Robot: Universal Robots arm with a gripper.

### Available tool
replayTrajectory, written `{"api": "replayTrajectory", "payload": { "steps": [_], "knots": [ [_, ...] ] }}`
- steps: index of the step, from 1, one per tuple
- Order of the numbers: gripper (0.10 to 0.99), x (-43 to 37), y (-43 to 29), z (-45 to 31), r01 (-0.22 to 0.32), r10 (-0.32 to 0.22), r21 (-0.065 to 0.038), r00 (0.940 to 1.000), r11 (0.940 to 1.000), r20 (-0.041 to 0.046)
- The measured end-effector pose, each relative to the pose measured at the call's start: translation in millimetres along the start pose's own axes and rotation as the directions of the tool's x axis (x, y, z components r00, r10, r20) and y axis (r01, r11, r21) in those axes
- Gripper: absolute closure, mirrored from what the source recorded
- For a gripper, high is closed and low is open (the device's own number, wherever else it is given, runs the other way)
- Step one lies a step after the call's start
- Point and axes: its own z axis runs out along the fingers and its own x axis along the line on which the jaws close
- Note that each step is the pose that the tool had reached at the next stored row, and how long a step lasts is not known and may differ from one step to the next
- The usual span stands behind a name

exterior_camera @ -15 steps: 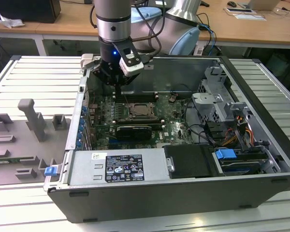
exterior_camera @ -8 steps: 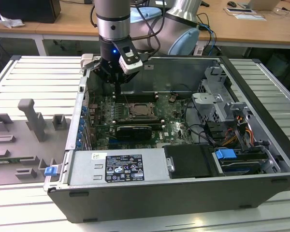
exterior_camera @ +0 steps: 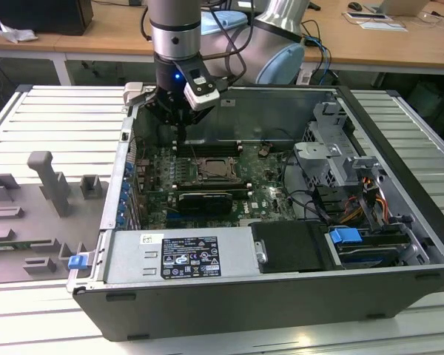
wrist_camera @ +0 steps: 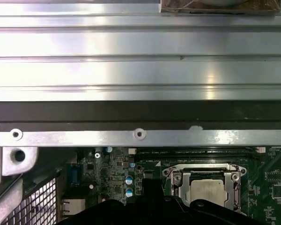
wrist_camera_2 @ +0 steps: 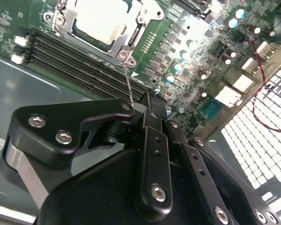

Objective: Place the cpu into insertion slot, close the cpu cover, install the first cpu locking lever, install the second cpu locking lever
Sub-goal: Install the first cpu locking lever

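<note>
The gripper [wrist_camera_2: 138,106] seemingly pinches a locking lever [wrist_camera_2: 127,79]; cpu cover [wrist_camera_2: 131,40] lies over cpu [wrist_camera_2: 100,19]

Silver-grey tubular arm [exterior_camera: 175,29], pale blue joint cap [exterior_camera: 281,63], black cables [exterior_camera: 233,55]. Black wrist [exterior_camera: 166,83] with blue light [exterior_camera: 177,74], white camera box [exterior_camera: 203,90]. Black linked claw [wrist_camera_2: 147,101], silver screws [wrist_camera_2: 158,192].

cpu [wrist_camera_2: 100,21] pale silver | motherboard [wrist_camera_2: 154,44] green | gripper [exterior_camera: 179,137] black | tab [exterior_camera: 346,238] blue | case [exterior_camera: 281,310] dark grey
</note>
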Motion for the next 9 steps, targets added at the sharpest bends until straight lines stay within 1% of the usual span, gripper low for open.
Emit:
{"api": "replayTrajectory", "payload": {
  "steps": [3, 5, 9],
  "knots": [
    [0.980, -7.2, 0.7, 0.5, 0.000, 0.000, 0.000, 1.0000, 1.0000, -0.0015],
    [0.980, -16.5, 1.7, 1.3, 0.000, 0.000, 0.000, 1.0000, 1.0000, -0.0053],
    [0.980, -30.7, 3.7, 3.2, 0.000, 0.000, 0.000, 0.9999, 1.0000, -0.0132]
  ]
}}
